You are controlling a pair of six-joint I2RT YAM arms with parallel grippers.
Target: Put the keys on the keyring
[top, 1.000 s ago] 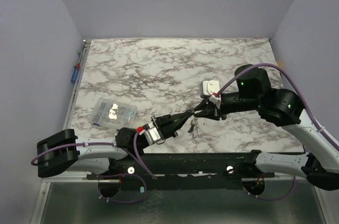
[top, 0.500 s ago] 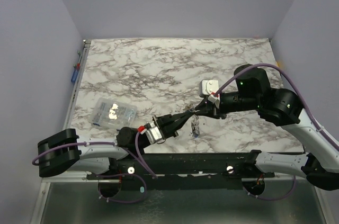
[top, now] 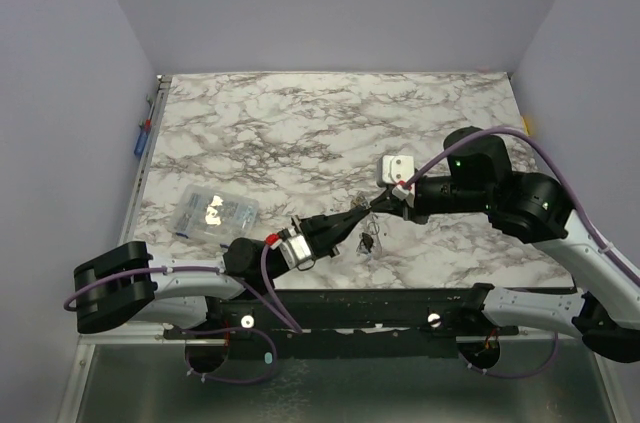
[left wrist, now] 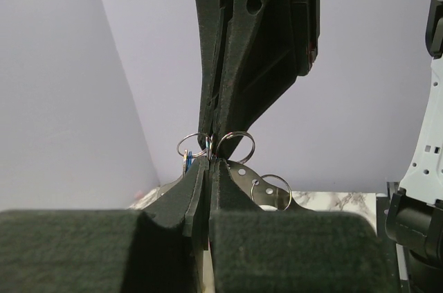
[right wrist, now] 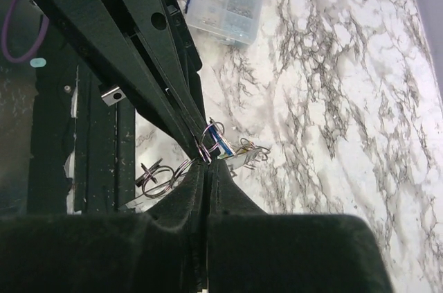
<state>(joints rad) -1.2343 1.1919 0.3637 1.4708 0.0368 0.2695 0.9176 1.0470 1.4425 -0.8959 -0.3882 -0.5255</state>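
Observation:
My two grippers meet tip to tip above the front middle of the table. The left gripper (left wrist: 208,161) (top: 357,214) is shut on the keyring (left wrist: 236,145), thin silvery wire loops that stand out on both sides of its tips. From the other side the right gripper (right wrist: 205,162) (top: 375,206) is shut on the same loops (right wrist: 210,142). A blue-headed key (right wrist: 223,143) (left wrist: 185,162) hangs right at the pinch. More keys and small rings (top: 370,241) (right wrist: 250,149) dangle below. A flat metal piece with holes (left wrist: 257,183) hangs by the left fingers.
A clear plastic box of small parts (top: 213,211) (right wrist: 229,1) lies on the marble table (top: 300,133) to the left. The black base rail (top: 380,308) runs along the near edge. Purple walls close in the table on three sides.
The right gripper's jaws have closed onto the wire loops at the left gripper's tips. The dangling bunch has shifted slightly right. The left gripper has stayed shut.

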